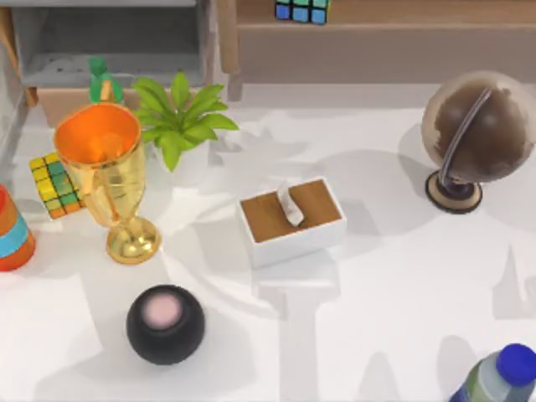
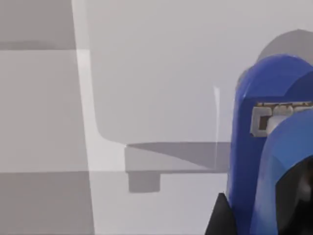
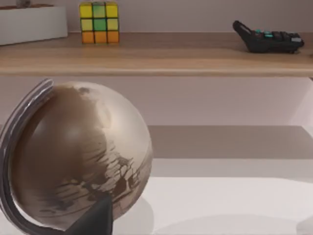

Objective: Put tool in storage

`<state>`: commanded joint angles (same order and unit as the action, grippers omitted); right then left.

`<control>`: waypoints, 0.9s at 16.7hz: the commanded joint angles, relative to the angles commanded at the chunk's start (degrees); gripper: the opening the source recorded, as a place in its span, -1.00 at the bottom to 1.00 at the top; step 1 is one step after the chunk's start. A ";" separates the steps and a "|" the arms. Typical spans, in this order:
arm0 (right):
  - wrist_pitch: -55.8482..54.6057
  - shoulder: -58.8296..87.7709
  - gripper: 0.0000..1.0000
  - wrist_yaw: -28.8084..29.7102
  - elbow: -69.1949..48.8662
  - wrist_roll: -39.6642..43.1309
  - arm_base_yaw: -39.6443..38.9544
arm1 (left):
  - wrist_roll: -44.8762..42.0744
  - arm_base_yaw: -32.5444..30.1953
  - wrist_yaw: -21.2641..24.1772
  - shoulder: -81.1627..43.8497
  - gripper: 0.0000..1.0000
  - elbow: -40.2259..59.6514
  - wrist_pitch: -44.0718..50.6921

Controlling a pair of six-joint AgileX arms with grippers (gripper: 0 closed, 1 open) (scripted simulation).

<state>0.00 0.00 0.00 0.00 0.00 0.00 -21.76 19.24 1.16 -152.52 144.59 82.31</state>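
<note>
The tool (image 2: 254,161), a blue bar with a rounded end and a black patch near its other end, looms close in the left wrist view. My left gripper (image 2: 264,218) is shut on it, with a black fingertip (image 2: 220,218) showing beside it. Behind the tool are pale grey panels (image 2: 146,73) with a lit edge. An open grey storage unit (image 1: 109,38) stands at the table's back left in the top view. My right gripper (image 3: 95,223) is just in front of the brown globe (image 3: 78,156).
On the table are a gold trophy (image 1: 105,180), a plant (image 1: 180,117), a tissue box (image 1: 291,219), a black speaker (image 1: 165,324), the globe (image 1: 477,134), a blue-capped bottle (image 1: 502,377) and a cube (image 1: 54,184). A wooden shelf (image 3: 156,54) holds a cube (image 3: 100,22) and a black calculator (image 3: 268,38).
</note>
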 joint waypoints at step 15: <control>0.00 0.00 1.00 0.00 0.00 0.00 0.00 | 0.00 0.00 0.00 0.00 0.81 0.00 0.00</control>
<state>0.00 0.00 0.00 0.00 0.00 0.00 -21.76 19.24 1.16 -152.52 144.59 82.31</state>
